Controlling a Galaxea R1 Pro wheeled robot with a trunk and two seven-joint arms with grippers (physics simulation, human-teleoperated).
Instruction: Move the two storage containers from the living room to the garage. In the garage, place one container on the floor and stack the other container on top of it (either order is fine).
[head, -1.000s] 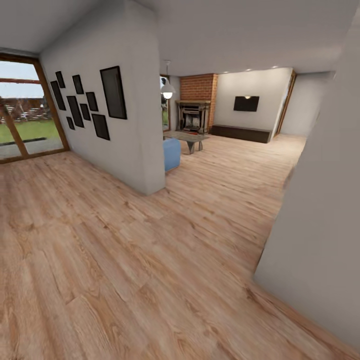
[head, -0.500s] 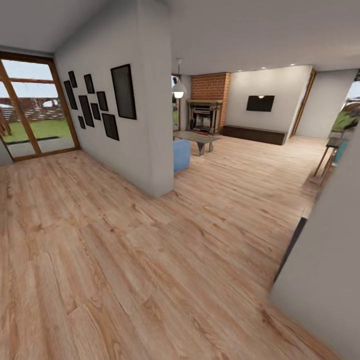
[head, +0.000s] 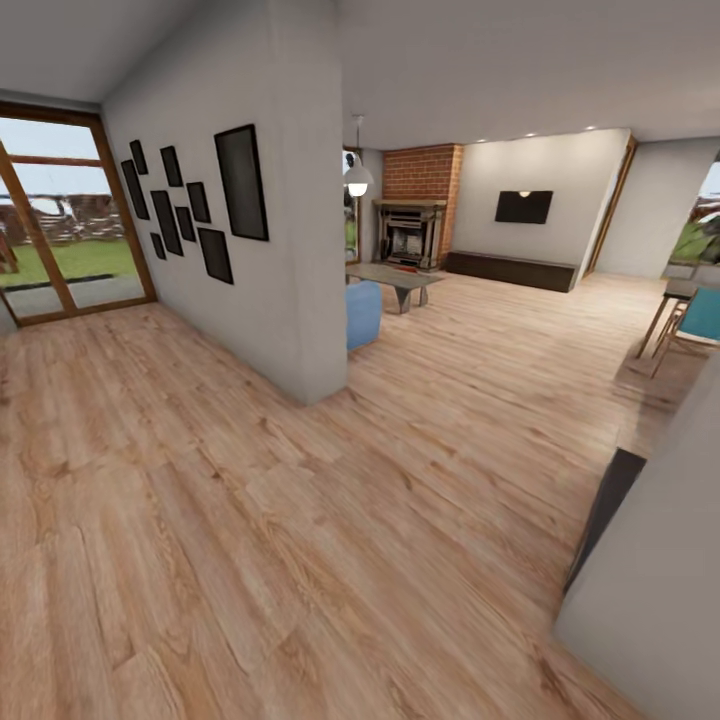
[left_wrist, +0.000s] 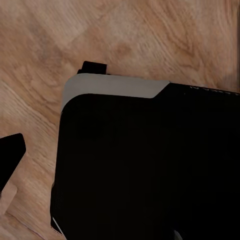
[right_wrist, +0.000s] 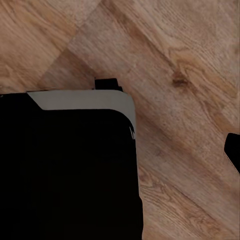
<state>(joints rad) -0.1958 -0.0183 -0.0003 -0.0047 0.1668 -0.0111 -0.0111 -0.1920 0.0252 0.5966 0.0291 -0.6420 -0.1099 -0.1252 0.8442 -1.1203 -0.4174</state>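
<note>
The two storage containers are out of view, and so is the garage. The living room (head: 480, 300) lies ahead across light wood planks, with a brick fireplace (head: 408, 232), a blue sofa (head: 363, 313) and a low coffee table (head: 395, 275). In the left wrist view a dark fingertip (left_wrist: 10, 155) pokes in beside my black base (left_wrist: 145, 165) above the wood floor. The right wrist view has a similar dark fingertip (right_wrist: 233, 150) at the frame edge next to the base (right_wrist: 65, 170). Neither view lets me judge the jaws.
A white partition wall (head: 270, 250) with black picture frames juts out on the left, beside wood-framed glass doors (head: 60, 230). A grey wall corner (head: 660, 560) stands close on the right with a dark panel (head: 603, 515) behind it. A teal chair (head: 700, 315) sits far right.
The camera has moved forward and turned: the near right wall fills less of the picture, uncovering the dark panel and the teal chair. No thing in the room has moved.
</note>
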